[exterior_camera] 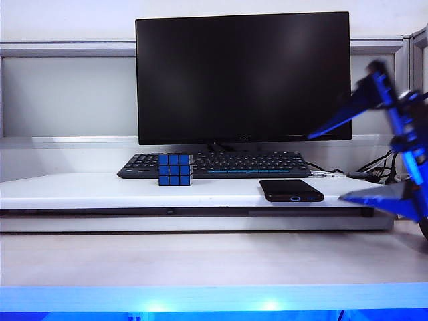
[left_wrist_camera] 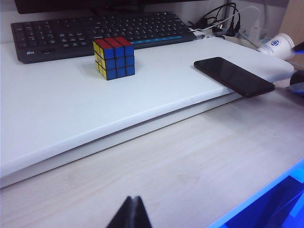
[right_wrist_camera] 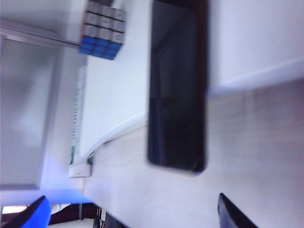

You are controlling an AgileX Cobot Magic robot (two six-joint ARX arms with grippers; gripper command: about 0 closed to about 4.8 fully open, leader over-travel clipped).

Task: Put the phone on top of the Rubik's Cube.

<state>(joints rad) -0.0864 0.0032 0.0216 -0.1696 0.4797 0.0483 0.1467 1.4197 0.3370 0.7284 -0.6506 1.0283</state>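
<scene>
Exterior view: the Rubik's Cube (exterior_camera: pixel 175 169) is seen left of centre on the raised white board (exterior_camera: pixel 100 190), just in front of the keyboard (exterior_camera: pixel 214 164). The phone (exterior_camera: pixel 291 190) lies flat right of centre, overhanging the board's front edge, well apart from the cube. The right pincer (exterior_camera: pixel 374 157) is blurred at the right edge, jaws spread wide and empty. The left pincer (left_wrist_camera: pixel 129 213) is closed above the table (left_wrist_camera: pixel 190 166).

A raised white shelf (exterior_camera: pixel 100 190) sits on a pale wood table (exterior_camera: pixel 200 261). On the shelf, the Rubik's Cube (exterior_camera: pixel 175 170) stands beside the keyboard (exterior_camera: pixel 221 164) along its back edge. The phone (exterior_camera: pixel 291 190) lies flat, overhanging the front edge near the shelf's right end.
</scene>
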